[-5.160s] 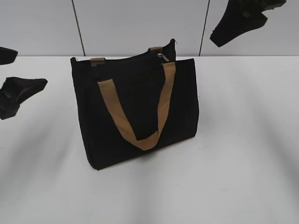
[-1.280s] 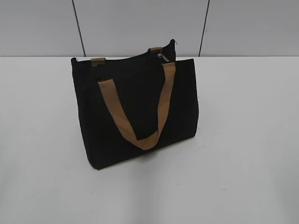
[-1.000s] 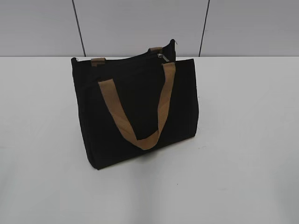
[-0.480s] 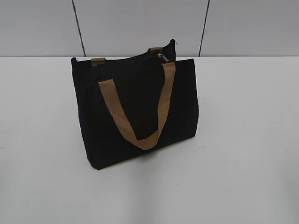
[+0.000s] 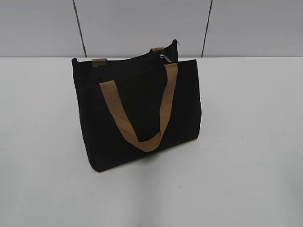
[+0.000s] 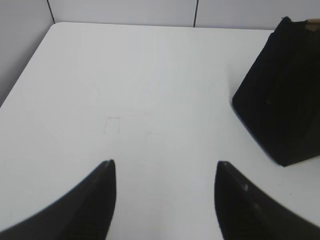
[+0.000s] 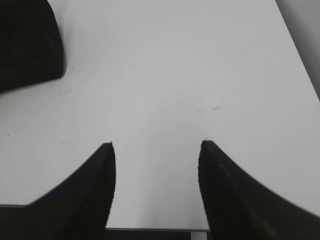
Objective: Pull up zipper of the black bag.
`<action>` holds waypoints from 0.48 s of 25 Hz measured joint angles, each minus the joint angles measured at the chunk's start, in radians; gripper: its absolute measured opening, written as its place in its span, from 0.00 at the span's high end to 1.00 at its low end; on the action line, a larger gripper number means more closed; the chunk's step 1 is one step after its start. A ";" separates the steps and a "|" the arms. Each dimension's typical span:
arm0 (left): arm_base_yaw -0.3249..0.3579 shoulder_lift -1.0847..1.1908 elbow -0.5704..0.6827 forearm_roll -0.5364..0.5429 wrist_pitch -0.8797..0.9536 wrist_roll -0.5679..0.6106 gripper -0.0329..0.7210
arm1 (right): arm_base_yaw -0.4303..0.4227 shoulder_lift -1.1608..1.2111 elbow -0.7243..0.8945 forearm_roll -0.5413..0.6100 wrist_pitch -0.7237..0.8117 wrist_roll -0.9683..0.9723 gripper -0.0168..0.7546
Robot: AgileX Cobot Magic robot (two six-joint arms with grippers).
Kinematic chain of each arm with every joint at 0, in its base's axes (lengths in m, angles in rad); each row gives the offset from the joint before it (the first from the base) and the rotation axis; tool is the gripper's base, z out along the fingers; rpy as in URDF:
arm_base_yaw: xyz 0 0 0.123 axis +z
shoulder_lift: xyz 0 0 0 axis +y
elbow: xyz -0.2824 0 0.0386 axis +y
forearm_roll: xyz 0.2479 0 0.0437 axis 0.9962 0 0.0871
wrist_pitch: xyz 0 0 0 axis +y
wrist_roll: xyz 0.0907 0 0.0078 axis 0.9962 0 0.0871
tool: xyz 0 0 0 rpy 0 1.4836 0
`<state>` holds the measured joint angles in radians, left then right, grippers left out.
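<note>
White bench point(image 5: 251, 142) holds upright black bag point(image 5: 137, 113), zipper point(image 5: 162, 56) at top right end; left fingers point(image 6: 100, 200) and right fingers point(image 7: 95, 190) spread, empty.

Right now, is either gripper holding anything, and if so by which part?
Nothing is held. The left gripper and right gripper are both open over bare table, away from the black bag and its zipper.

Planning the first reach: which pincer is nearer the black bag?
Hard to call. Left pincer has the black bag to its right; right pincer has it upper left.
</note>
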<state>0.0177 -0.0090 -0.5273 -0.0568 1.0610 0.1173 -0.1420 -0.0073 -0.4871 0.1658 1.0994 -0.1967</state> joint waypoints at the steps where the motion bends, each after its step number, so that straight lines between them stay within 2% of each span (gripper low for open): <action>1: 0.000 0.000 0.000 -0.008 0.000 0.000 0.34 | 0.000 0.000 0.000 0.000 0.000 0.000 0.44; 8: -0.001 0.000 0.000 -0.108 -0.001 -0.043 0.35 | 0.000 0.000 0.000 0.000 0.000 -0.059 0.44; 12: -0.001 0.000 0.000 -0.096 -0.001 -0.052 0.35 | 0.000 0.000 0.000 0.000 0.000 -0.067 0.44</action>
<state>0.0168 -0.0090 -0.5273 -0.1532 1.0600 0.0650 -0.1420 -0.0073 -0.4871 0.1661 1.0994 -0.2640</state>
